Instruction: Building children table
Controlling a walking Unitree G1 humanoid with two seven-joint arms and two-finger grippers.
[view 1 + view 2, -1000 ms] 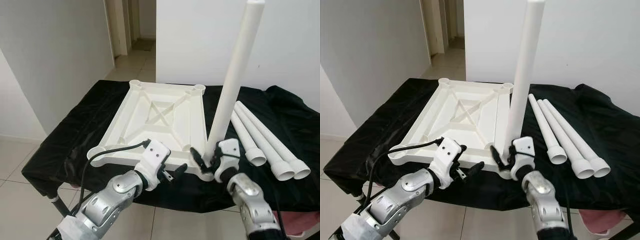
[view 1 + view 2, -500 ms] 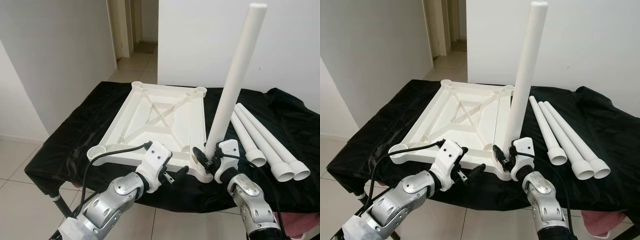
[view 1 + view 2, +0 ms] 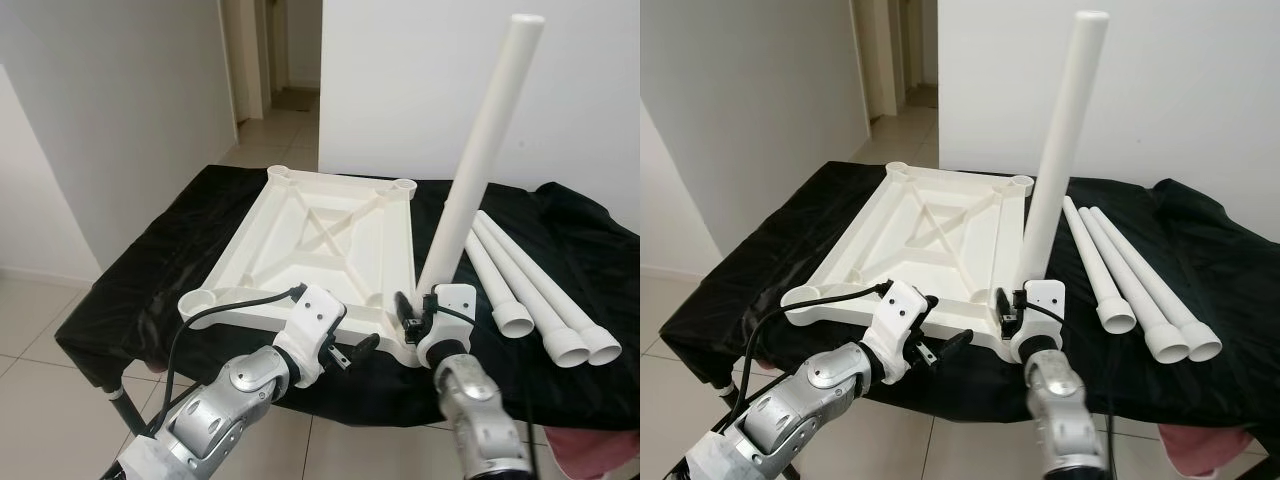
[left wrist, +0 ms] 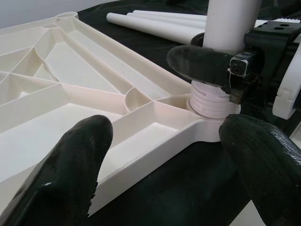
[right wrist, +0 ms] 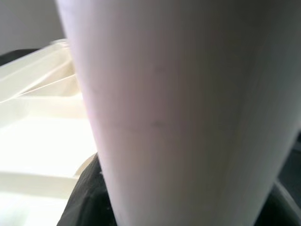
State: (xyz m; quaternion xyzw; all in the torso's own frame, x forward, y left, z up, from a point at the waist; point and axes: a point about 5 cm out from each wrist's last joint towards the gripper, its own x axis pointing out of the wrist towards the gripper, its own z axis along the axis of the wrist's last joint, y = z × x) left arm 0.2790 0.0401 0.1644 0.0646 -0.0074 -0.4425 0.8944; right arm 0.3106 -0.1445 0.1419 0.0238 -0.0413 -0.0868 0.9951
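tabletop (image 3: 930, 235) upside down on black cloth (image 3: 770, 265) | right gripper (image 3: 1012, 312) clasps upright leg (image 3: 1058, 150)

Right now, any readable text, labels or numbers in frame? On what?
None readable.
Tabletop: plain white plastic, no marking visible.
Upright leg, held near its base by the right gripper: blank.
Three spare legs on the black cloth: blank.
Left gripper, open near the tabletop's front edge: no lettering visible on its white housing.
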